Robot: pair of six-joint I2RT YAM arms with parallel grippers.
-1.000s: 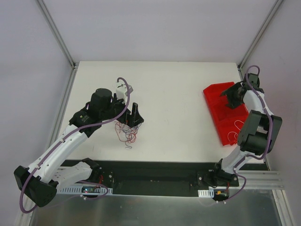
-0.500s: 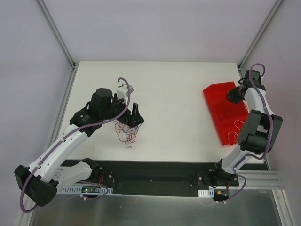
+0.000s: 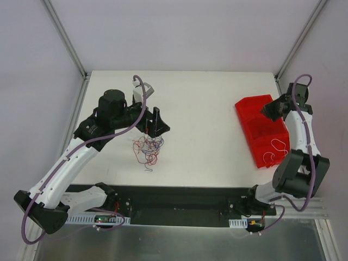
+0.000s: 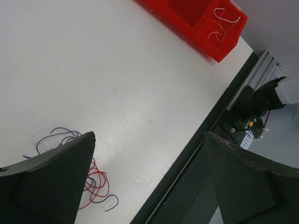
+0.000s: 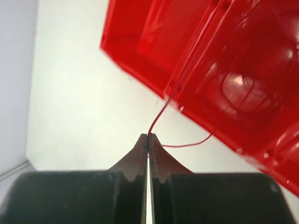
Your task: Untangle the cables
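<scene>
White table (image 3: 206, 109) between pale walls, red bin (image 3: 255, 128) on it. Well left of the bin, left gripper (image 3: 156, 126), fingers wide apart, high above a loose tangle of cables (image 3: 148, 148): thin, curly, red and purple. At the bin's far end, right gripper (image 5: 147, 140) pinched on one red wire (image 5: 161, 109) running to the bin's wall. Inside the bin, one pale strand (image 3: 276, 149). Judged early going: most of the knot yet to sort
</scene>
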